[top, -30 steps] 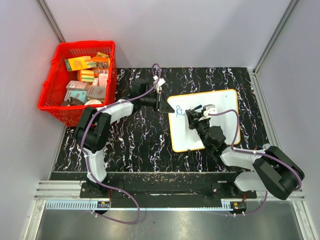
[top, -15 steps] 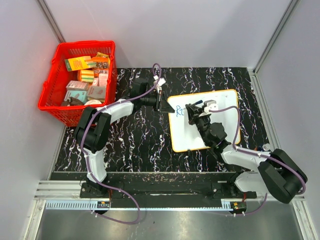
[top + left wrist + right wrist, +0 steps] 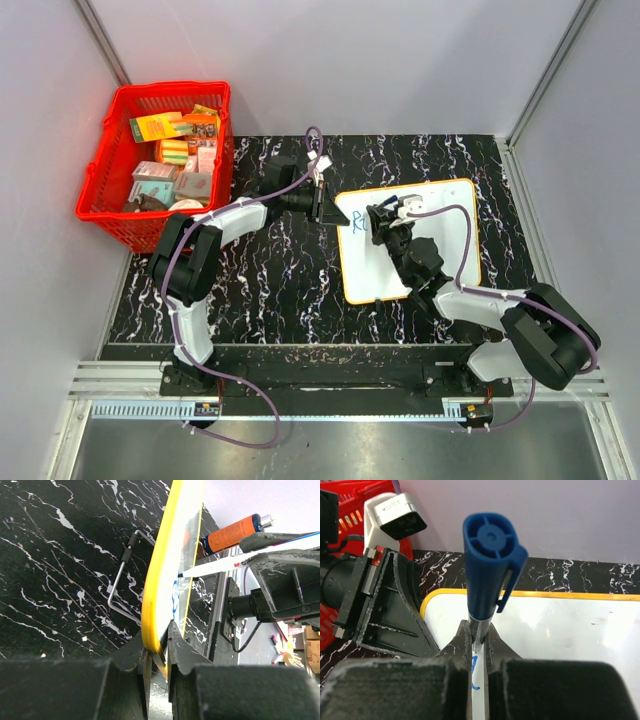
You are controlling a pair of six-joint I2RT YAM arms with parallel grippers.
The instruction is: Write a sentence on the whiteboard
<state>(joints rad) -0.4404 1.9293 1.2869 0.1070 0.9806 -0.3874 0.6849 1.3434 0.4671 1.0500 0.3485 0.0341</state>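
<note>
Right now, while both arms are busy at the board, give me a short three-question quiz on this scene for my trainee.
1. True or false: the left arm's fingers are clamped on the yellow rim of the whiteboard.
2. What do the right arm's fingers hold? A: nothing. B: a blue-capped marker. C: the whiteboard.
3. Fill in: in the top view, the red basket stands to the ____ of the whiteboard.

Key: 1 true; 2 B; 3 left.
</note>
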